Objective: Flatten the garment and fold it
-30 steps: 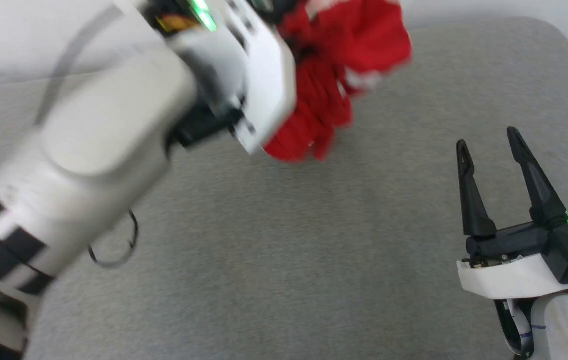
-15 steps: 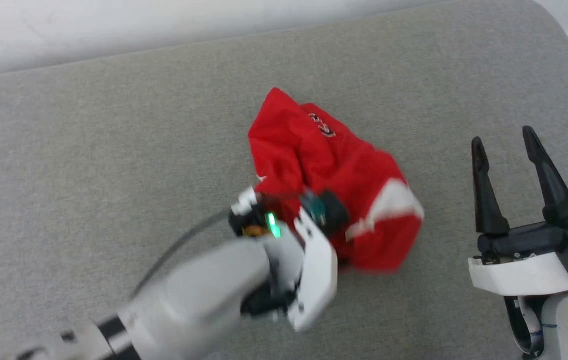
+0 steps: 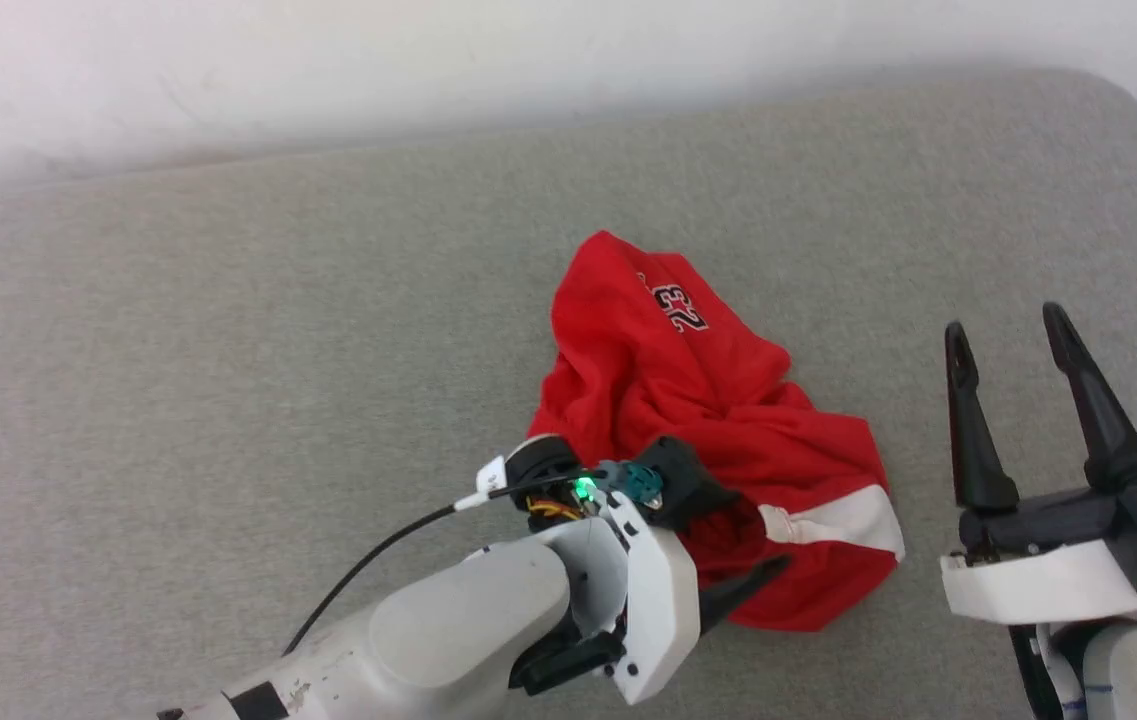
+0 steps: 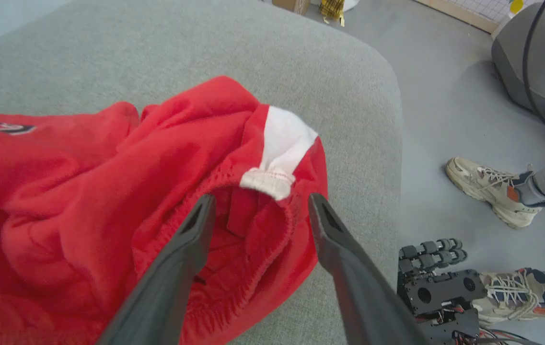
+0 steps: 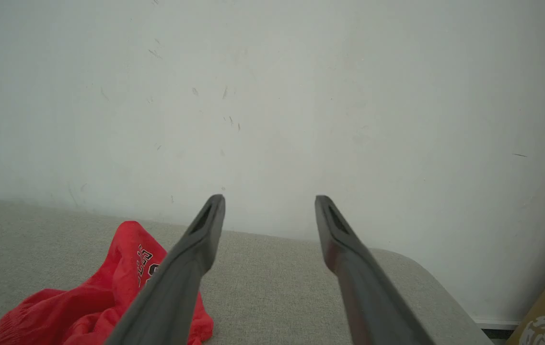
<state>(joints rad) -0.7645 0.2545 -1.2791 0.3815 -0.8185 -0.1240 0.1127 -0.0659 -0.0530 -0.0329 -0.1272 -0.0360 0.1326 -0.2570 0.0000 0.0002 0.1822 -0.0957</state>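
Note:
The garment [image 3: 698, 420], red shorts with a white band and a "23" print, lies crumpled on the grey padded table [image 3: 228, 350], right of centre. My left gripper [image 3: 763, 530] points into its near edge from the left and is open. In the left wrist view the left gripper [image 4: 261, 199] has its fingers spread on either side of the gathered waistband and white band of the garment [image 4: 85, 182], gripping nothing. My right gripper [image 3: 1003, 322] stands open to the right of the cloth, apart from it. In the right wrist view the right gripper [image 5: 270, 199] is empty, with the garment [image 5: 109, 287] at lower left.
A pale wall [image 3: 528, 60] runs behind the table. The table's rounded right edge [image 4: 392, 143] drops to a grey floor. A person's shoes [image 4: 492, 191] and a dark robotic hand [image 4: 440, 282] are on that floor.
My left arm swung the bunched garment down from high up onto the table, then opened its jaws and let go. The right gripper stayed open; the head view shifted.

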